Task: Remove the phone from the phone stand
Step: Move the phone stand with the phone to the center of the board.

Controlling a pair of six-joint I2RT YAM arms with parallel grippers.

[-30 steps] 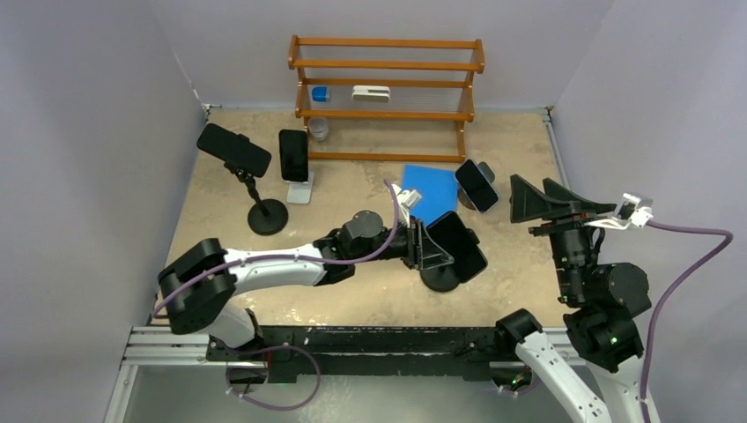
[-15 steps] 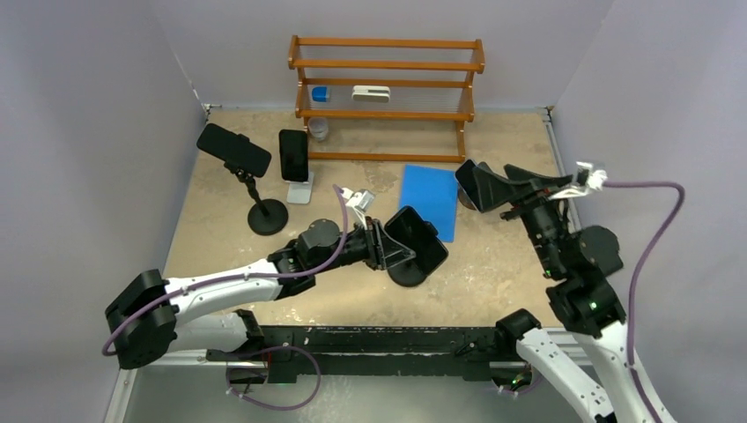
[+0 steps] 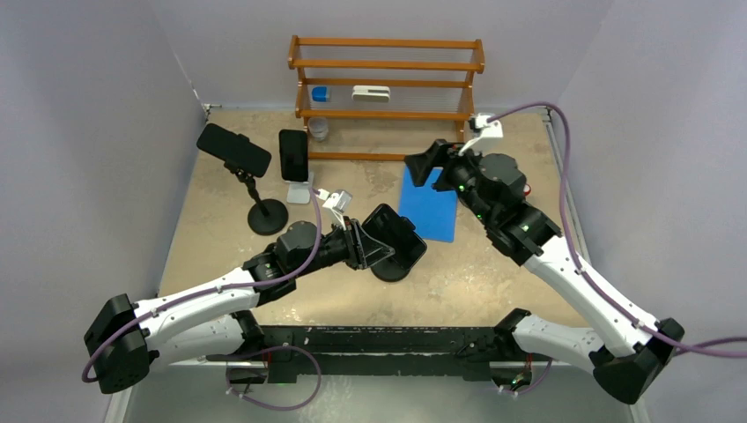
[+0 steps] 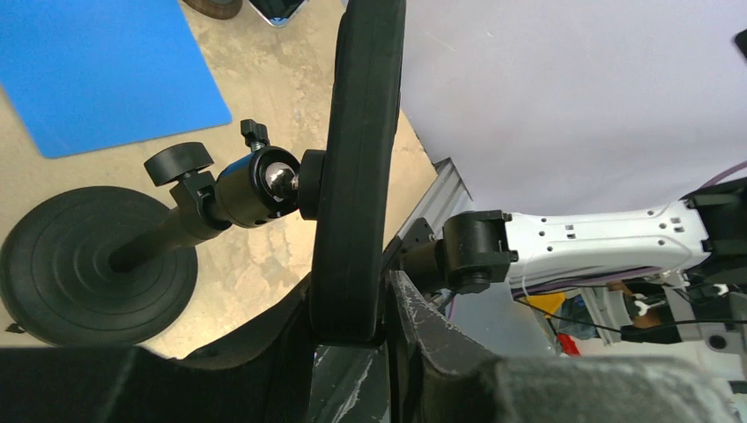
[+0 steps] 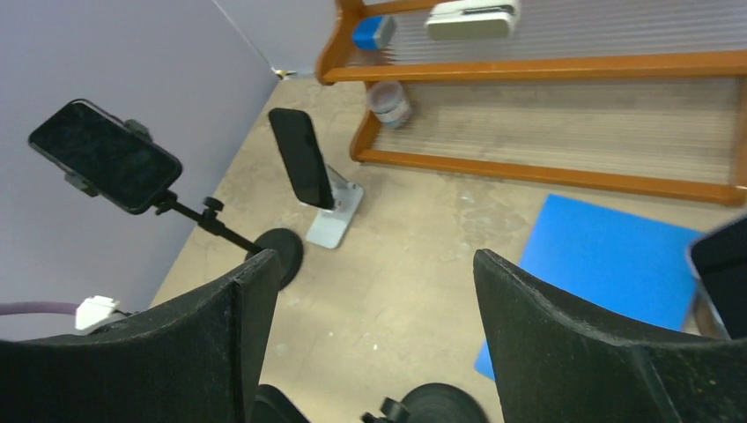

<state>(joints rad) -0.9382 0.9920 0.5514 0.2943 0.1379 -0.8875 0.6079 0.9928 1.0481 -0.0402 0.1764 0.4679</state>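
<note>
A black phone (image 3: pixel 402 236) sits clamped in a black phone stand (image 3: pixel 388 267) with a round base, in the middle of the table. My left gripper (image 3: pixel 374 245) is shut on the phone's lower end. In the left wrist view the phone (image 4: pixel 355 159) is edge-on between my fingers (image 4: pixel 425 328), and its clamp sits on the stand's ball head (image 4: pixel 254 186) above the base (image 4: pixel 84 275). My right gripper (image 3: pixel 429 164) hangs open and empty over the blue mat (image 3: pixel 434 216); in its own view the right gripper (image 5: pixel 372 264) frames bare table.
A phone on a tall black stand (image 3: pixel 232 149) and a phone on a white stand (image 3: pixel 293 156) stand back left. The wooden shelf (image 3: pixel 385 86) lines the back wall. Another phone (image 5: pixel 724 271) shows at the mat's right edge.
My left gripper has pulled the phone and its stand to the left. The right arm has swung from the right side in over the blue mat, its jaws still apart.
</note>
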